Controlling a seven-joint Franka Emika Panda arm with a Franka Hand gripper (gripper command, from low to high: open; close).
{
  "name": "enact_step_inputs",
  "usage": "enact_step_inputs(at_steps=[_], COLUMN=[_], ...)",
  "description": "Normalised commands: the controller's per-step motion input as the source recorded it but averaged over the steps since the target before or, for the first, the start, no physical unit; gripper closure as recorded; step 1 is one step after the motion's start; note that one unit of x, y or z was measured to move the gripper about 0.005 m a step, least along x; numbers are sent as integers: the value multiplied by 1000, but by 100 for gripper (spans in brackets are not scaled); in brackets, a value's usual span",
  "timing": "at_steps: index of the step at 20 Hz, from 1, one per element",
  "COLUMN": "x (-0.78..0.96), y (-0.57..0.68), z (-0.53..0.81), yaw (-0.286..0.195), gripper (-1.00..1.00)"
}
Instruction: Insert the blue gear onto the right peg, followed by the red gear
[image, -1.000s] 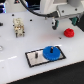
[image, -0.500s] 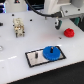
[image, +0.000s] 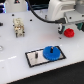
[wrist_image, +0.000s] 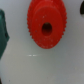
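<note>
Since a second ago the arm has travelled toward the exterior view's right and now hangs over the red gear, while the blue gear and the plate have kept their places.

The red gear lies flat on the white table at about two o'clock from the plate, well apart from it, and fully in view. In the wrist view the red gear fills much of the picture, its toothed rim and dark central hole facing the camera.

The blue gear lies flat on the grey plate, covering the end nearer the exterior view's right. The right peg can be made out through its central hole. The plate's other peg stands free at about nine o'clock from the blue gear, just beside it.

The gripper is just above the red gear at its ten o'clock; whether the claw is wide or narrow cannot be told, since its fingers are too blurred in both views.

At about ten o'clock from the plate, well apart, a small beige fixture stands on the table.
</note>
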Motion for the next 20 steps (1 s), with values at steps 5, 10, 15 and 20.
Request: enact_step_inputs(at_steps=[5,10,15,20], x=[-107,-231,-217,-120], y=[17,-2,-9,5], z=[-311,-171,-8,34], yaw=[0,0,0,0], gripper=[-100,100,100,100])
